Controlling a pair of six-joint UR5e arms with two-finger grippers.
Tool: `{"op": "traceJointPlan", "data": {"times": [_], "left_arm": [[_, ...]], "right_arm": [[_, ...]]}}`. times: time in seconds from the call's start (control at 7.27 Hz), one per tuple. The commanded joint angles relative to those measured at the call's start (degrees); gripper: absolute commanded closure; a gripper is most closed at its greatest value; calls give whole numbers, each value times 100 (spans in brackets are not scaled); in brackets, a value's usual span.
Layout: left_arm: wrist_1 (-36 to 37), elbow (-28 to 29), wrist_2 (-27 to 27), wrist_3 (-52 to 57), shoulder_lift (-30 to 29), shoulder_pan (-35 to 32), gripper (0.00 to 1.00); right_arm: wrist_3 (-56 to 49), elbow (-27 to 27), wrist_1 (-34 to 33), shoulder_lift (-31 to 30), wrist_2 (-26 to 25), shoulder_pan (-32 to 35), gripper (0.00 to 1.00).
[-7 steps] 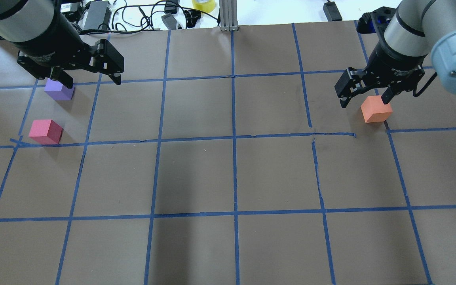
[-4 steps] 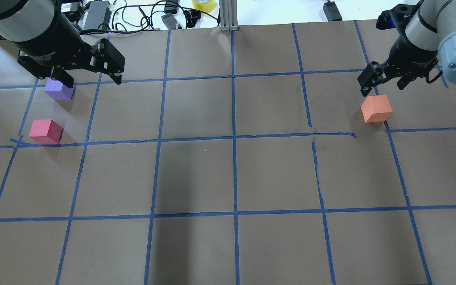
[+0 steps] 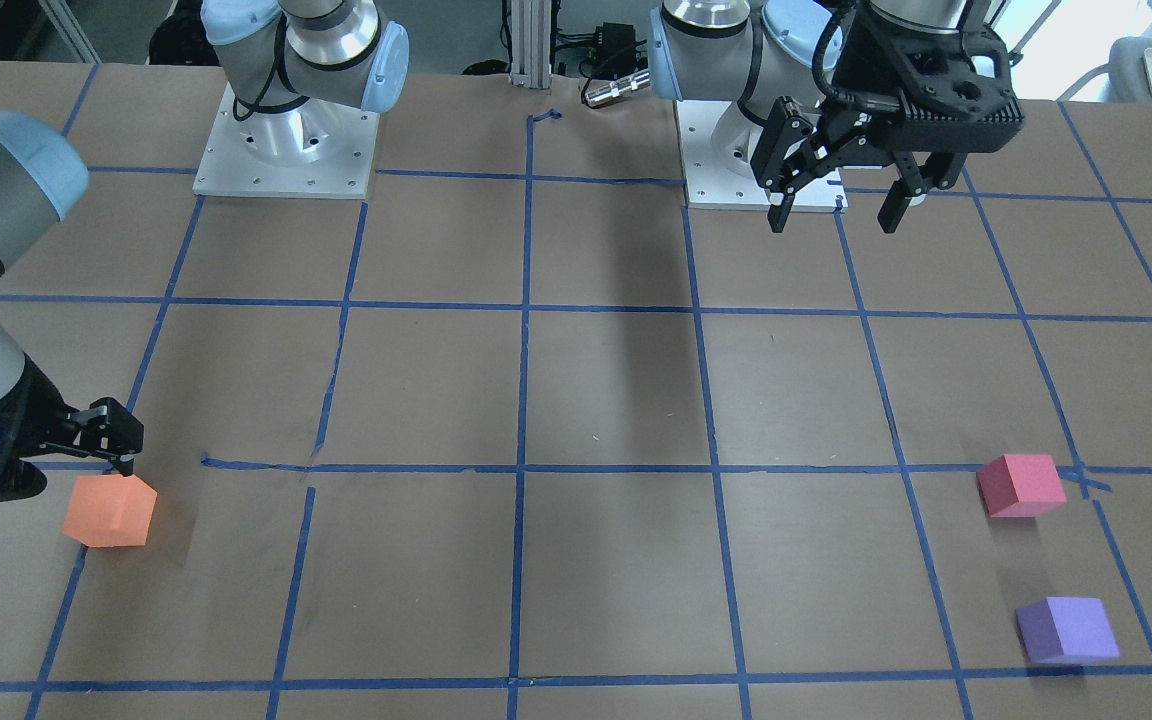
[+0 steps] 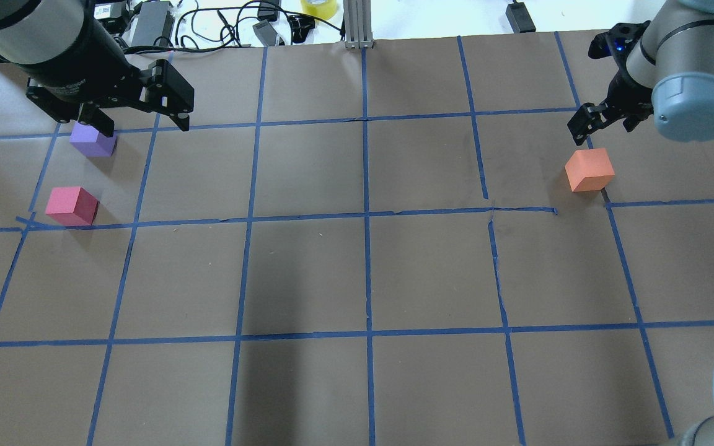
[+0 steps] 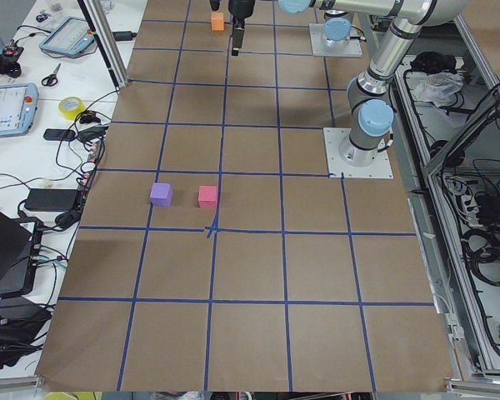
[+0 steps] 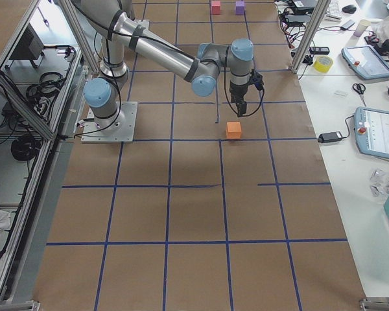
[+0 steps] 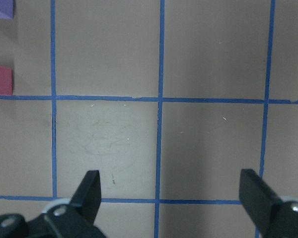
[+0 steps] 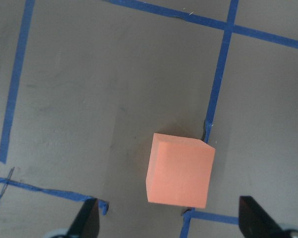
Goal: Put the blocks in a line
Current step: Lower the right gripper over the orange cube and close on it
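Observation:
The orange block sits on the brown paper at the right, and fills the middle of the right wrist view. My right gripper is open and empty, raised just beyond the block; its fingers frame the bottom of the wrist view. The pinkish-red block and the purple block sit apart at the left. My left gripper is open and empty, held high above the table beside the purple block. Both blocks show at the left edge of the left wrist view, purple and pinkish-red.
Blue tape lines grid the brown paper, torn and lifted near the orange block. An aluminium post, cables, power bricks and a yellow tape roll lie along the far edge. The arm bases stand at the robot's side.
My right gripper has come down and moved in toward the orange block, still open. The orange block stays where it was. The left arm and the other blocks have not moved.

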Motion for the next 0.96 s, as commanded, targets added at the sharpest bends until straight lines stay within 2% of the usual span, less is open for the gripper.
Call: {"op": "traceJointPlan", "data": {"times": [0.0, 0.41, 0.83], "left_arm": [[0, 0, 0, 7, 1, 2, 0], [-8, 9, 0, 7, 9, 11, 0], [0, 9, 17, 16, 10, 19, 0]], "right_arm": [[-16, 0, -468, 535, 20, -280, 0], [80, -61, -451, 835, 73, -326, 0], [159, -158, -346, 766, 64, -309, 0]]}}
